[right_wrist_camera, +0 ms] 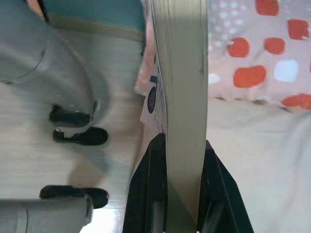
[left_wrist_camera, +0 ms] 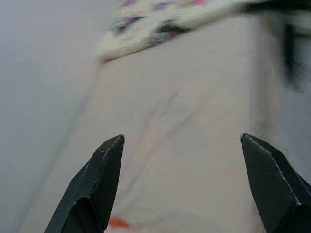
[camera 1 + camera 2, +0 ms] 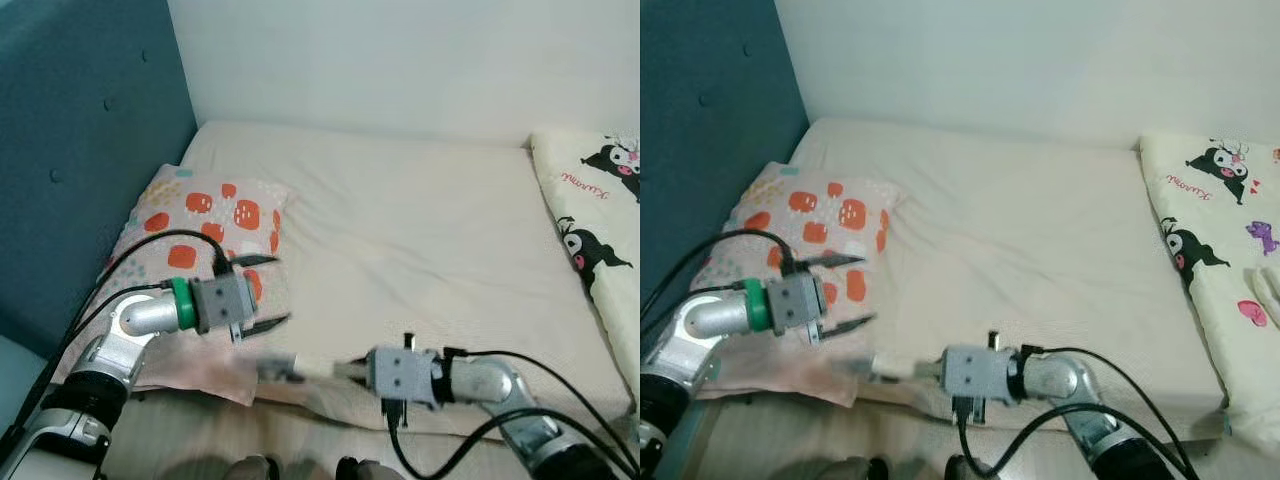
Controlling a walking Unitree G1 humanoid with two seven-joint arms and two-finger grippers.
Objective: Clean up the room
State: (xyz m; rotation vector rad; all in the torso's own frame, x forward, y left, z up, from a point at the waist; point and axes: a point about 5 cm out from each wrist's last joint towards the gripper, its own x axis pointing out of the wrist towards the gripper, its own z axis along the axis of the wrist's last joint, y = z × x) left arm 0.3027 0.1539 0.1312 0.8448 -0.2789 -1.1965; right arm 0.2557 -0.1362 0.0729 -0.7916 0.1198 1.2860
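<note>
My right gripper (image 3: 352, 370) is shut on a thin book (image 1: 182, 73), gripping it edge-on by its beige page block. The book (image 3: 300, 367) sticks out to the left over the front edge of the cream mattress (image 3: 420, 230), blurred, its far end close to a pink pillow with orange patches (image 3: 215, 210). The pillow lies at the bed's left end by the headboard. My left gripper (image 3: 280, 290) hovers open over the pillow's right side, nothing between its fingers (image 2: 97, 179), a little above and left of the book.
A teal padded headboard (image 3: 80, 130) rises on the left and a white wall runs behind the bed. A cartoon-print blanket (image 3: 595, 220) covers the bed's right end. Wooden floor (image 1: 29, 145) and my own feet (image 3: 250, 466) lie below the bed's front edge.
</note>
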